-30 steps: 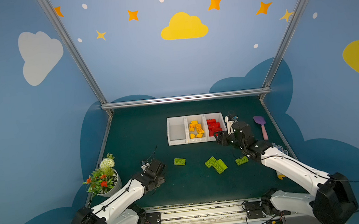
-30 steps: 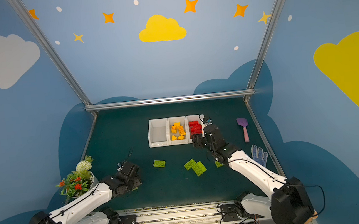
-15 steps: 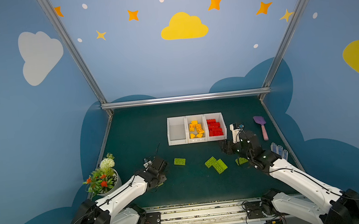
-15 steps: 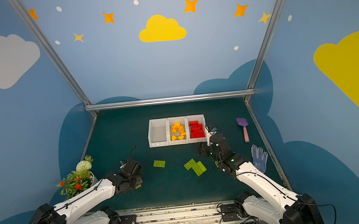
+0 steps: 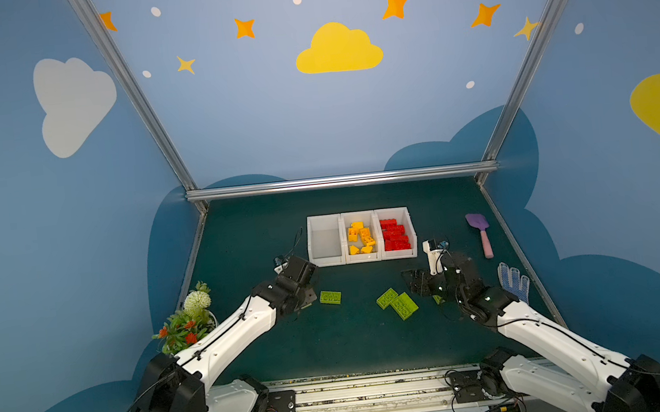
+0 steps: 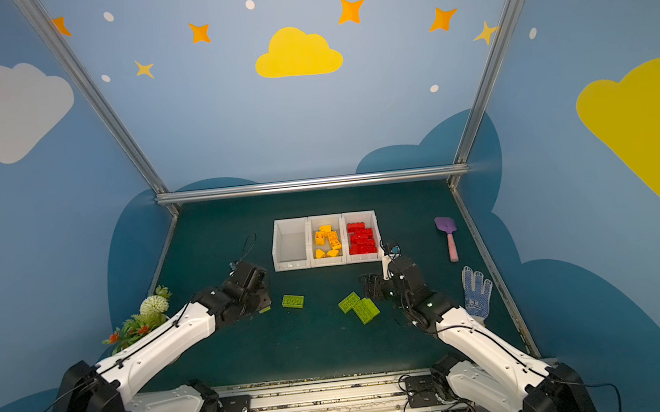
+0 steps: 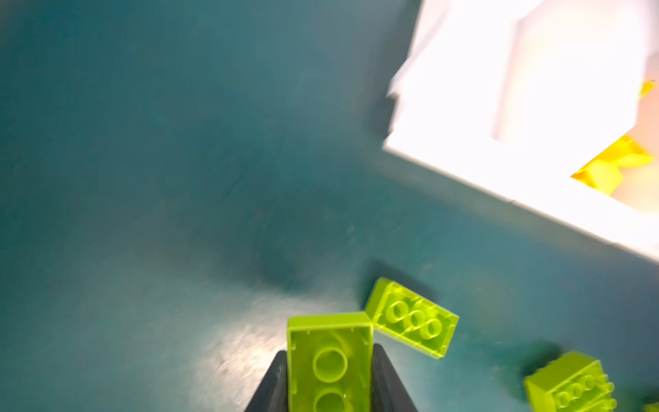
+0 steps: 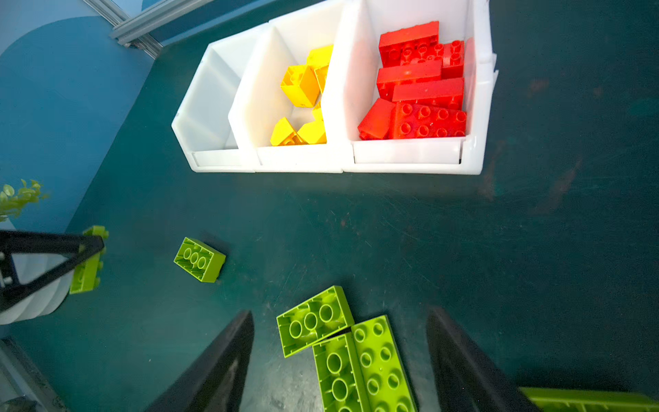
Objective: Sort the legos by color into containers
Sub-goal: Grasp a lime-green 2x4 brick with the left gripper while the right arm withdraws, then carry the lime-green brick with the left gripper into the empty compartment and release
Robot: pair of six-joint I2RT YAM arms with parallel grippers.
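The left jaws clamp a green brick (image 7: pixel 330 360), likely light, stiff and slick, by its smooth side walls; right jaws stand wide.

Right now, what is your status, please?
Left gripper shut on green brick. Right gripper open, near long green brick. Path to empty bin looks clear.

I find no writing, number or brand mark that I can read anywhere here. The studs of the green bricks (image 8: pixel 378 364) show no lettering that I can make out, and the front walls of the white bins (image 8: pixel 406 153) are plain. The dark patch near the cuff of the glove (image 6: pixel 477 289) may be a printed label, but it is too small to read. My left wrist view is blurred.
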